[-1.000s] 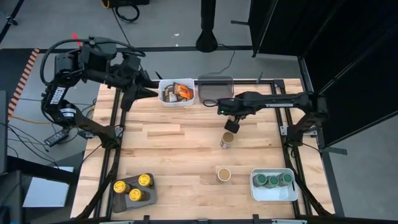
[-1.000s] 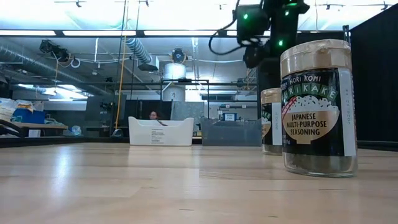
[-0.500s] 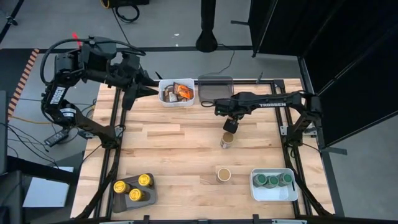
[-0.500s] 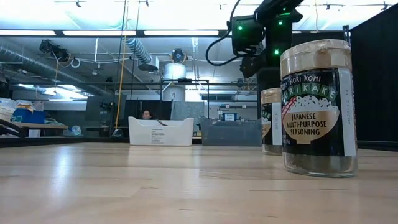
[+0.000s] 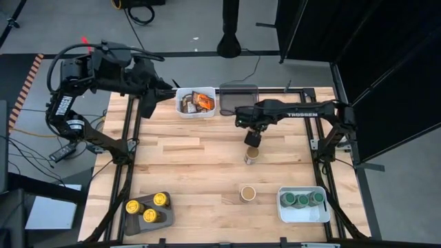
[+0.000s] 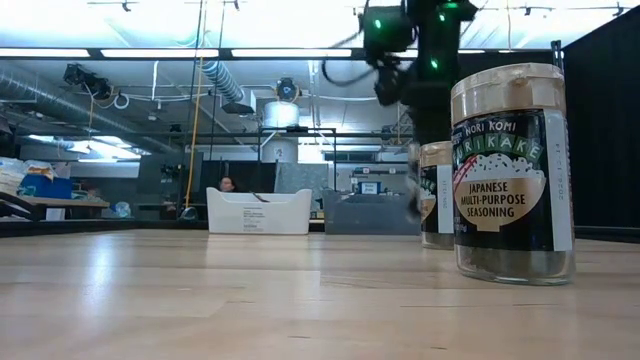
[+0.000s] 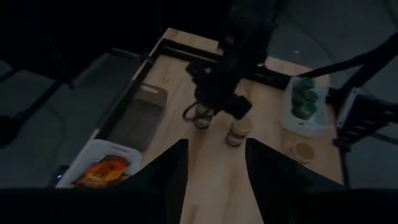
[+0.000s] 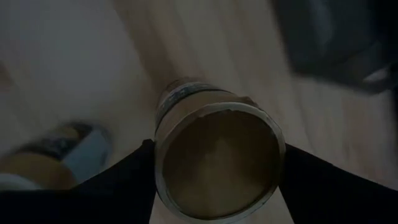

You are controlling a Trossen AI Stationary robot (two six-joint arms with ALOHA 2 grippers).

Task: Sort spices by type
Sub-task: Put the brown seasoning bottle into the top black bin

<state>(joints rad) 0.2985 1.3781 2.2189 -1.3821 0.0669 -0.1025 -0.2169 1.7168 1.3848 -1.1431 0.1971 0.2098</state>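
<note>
At frame centre, my right gripper [image 5: 252,137] clamps 1 tan-lidded jar [image 8: 214,158] off the table; a loose hold could drop it onto the jar [image 5: 251,156] below.

We see two trays [image 5: 196,110] side by side at the surface's [image 5: 186,165] far edge, two jars [image 5: 251,156] mid-surface, the right claw [image 5: 252,138] holding a third above them, and a jar-filled tray [image 5: 301,213] in each near corner
</note>
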